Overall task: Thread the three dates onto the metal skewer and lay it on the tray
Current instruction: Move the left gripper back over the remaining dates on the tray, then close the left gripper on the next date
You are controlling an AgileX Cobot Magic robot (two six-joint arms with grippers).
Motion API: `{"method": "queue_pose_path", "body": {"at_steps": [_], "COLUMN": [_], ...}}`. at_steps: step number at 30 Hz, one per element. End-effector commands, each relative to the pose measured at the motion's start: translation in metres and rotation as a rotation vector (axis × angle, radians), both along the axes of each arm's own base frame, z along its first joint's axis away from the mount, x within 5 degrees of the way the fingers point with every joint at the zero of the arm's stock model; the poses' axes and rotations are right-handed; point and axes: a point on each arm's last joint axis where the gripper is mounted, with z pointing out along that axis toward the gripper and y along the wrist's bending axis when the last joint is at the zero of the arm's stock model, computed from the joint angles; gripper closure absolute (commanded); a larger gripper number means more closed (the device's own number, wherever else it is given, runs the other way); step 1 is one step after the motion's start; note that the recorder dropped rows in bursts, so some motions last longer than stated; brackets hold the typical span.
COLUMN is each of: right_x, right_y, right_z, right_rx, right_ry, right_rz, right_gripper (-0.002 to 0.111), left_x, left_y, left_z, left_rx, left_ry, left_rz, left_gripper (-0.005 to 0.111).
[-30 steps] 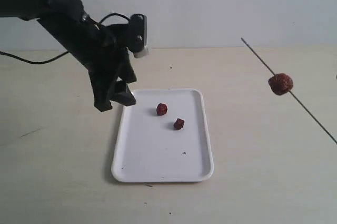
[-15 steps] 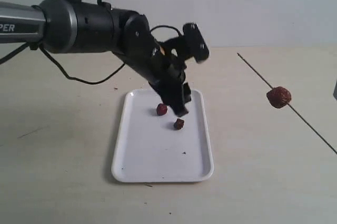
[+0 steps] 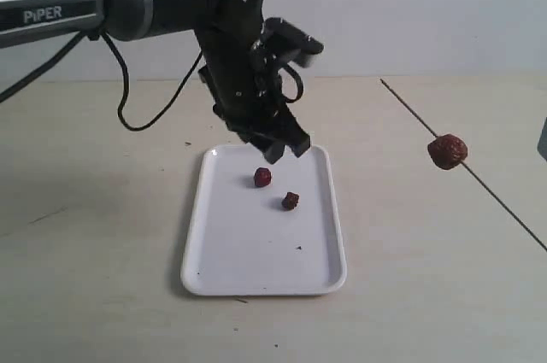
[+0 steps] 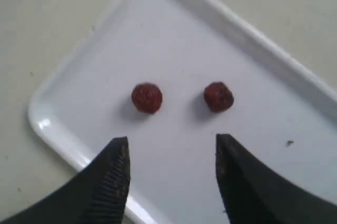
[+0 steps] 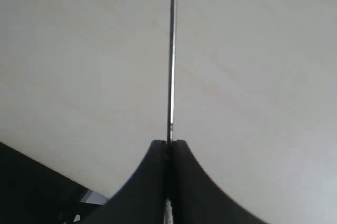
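Glossy, smooth white plastic-like tray (image 3: pixel 256 269) on a matt beige surface (image 3: pixel 94 209); the dates (image 4: pixel 147 98) look wrinkled and dull. The skewer (image 5: pixel 171 50) is thin grey metal, and the left fingers (image 4: pixel 113 182) are matt black, ribbed inside.

The tray (image 3: pixel 256 252) is a flat, glossy white rectangle with rounded corners and a low rim, lying level on the worktop (image 3: pixel 102 235). Two dates rest on its bare floor, apart from each other. The far date (image 3: pixel 262 177) sits in the tray's far half, and the near date (image 3: pixel 291 201) lies close to the tray's centre. Both are small, dark reddish-brown and wrinkled. The third date (image 3: pixel 448 151) is well off the tray, to its right in the exterior view. It is threaded on the metal skewer (image 3: pixel 410 109), a thin, straight grey rod. The skewer slants in the air above the worktop, clamped between the closed fingers of the right pincer (image 5: pixel 168 142).
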Motion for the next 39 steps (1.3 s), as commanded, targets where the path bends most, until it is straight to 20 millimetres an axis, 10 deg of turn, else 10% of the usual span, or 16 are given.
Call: {"method": "queue_pose_path", "body": {"at_steps": [1, 15, 28, 39], "right_x": [0.000, -0.001, -0.001, -0.003], "right_y": [0.001, 0.001, 0.001, 0.002], "right_z": [0.000, 0.000, 0.000, -0.001], "right_rx": [0.014, 0.009, 0.007, 0.012], "right_ry": [-0.010, 0.006, 0.001, 0.024], "right_rz": [0.012, 0.016, 0.028, 0.027], "right_gripper": [0.108, 0.108, 0.108, 0.108], "left_x": [-0.002, -0.003, -0.007, 0.009], "left_y": [0.003, -0.023, -0.025, -0.027], "left_z": [-0.023, -0.028, -0.040, -0.061], "left_rx": [0.080, 0.162, 0.084, 0.025], "left_ry": [0.115, -0.132, -0.117, -0.196], "left_rz": [0.064, -0.736, -1.111, -1.101], "left_gripper": [0.057, 0.057, 0.057, 0.057]}}
